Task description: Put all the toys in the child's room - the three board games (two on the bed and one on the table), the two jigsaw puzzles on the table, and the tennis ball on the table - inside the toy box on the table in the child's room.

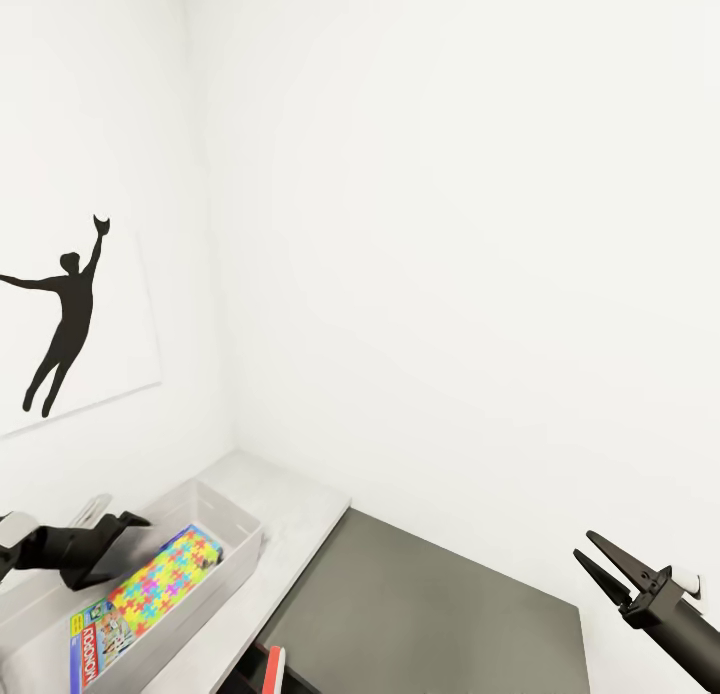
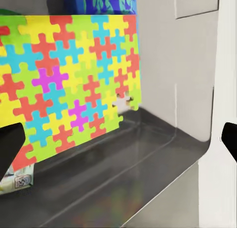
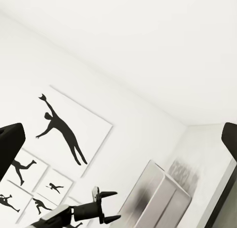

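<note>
The light grey toy box (image 1: 238,522) stands on the table (image 1: 295,509) in the room's corner. Inside it a multicoloured jigsaw puzzle (image 1: 165,574) leans on a board game, the Monopoly box (image 1: 93,642). My left gripper (image 1: 118,515) hovers open over the box's left rim, holding nothing. In the left wrist view the puzzle (image 2: 69,85) stands against the box's wall (image 2: 170,65), with a blue printed box (image 2: 101,2) behind it. My right gripper (image 1: 585,546) is open and empty, raised to the right of the side cabinet. The tennis ball and the bed are out of view.
A dark-grey-topped side cabinet (image 1: 430,614) sits lower, right of the table. A thin red-edged strip (image 1: 272,671) shows in the gap between them. White walls close the corner; black silhouette pictures (image 1: 65,319) hang on the left wall.
</note>
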